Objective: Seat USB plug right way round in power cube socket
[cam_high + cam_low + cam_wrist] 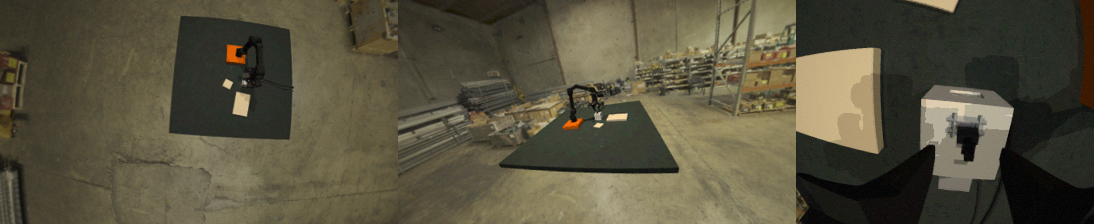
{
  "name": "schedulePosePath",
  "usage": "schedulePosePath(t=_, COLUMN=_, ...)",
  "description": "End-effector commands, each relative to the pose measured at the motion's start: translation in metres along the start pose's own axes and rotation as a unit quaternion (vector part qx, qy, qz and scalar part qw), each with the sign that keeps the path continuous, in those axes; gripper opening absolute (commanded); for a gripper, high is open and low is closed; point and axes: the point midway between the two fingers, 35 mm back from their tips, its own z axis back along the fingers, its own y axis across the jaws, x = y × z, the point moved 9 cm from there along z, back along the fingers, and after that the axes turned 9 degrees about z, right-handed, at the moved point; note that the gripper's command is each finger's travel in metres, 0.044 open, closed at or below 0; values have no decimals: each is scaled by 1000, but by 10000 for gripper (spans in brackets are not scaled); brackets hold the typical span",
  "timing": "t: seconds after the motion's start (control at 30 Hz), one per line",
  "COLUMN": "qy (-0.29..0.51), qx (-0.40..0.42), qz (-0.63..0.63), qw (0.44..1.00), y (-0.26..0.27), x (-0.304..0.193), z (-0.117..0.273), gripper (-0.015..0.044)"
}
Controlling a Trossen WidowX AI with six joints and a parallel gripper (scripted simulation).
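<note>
Tool (246, 77) (598, 111) (968, 152), about half open, holding nothing; the black USB plug (967, 136) lies between its separated fingertips, atop the power cube (244, 83) (598, 116) (988, 162).

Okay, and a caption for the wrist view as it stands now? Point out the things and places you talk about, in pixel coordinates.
Partly closed gripper (968, 152) fingers flank a white power cube (968, 172), a black plug (967, 140) on its face.
</note>
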Motion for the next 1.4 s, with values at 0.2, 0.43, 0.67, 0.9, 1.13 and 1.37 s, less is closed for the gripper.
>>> schedulePosePath(t=0.2, qy=0, qx=0, qz=0, qw=1000, y=0, x=0, z=0, gripper=7)
schedulePosePath(t=0.43, qy=0, qx=0, qz=0, qw=1000, y=0, x=0, z=0, gripper=0)
schedulePosePath(t=0.67, qy=0, qx=0, qz=0, qw=1000, y=0, x=0, z=0, gripper=0)
schedulePosePath(t=0.9, qy=0, qx=0, qz=0, qw=1000, y=0, x=0, z=2, gripper=0)
schedulePosePath(t=1.13, qy=0, qx=0, qz=0, qw=1000, y=0, x=0, z=7, gripper=0)
schedulePosePath(t=1.37, qy=0, qx=0, qz=0, qw=1000, y=0, x=0, z=12, gripper=0)
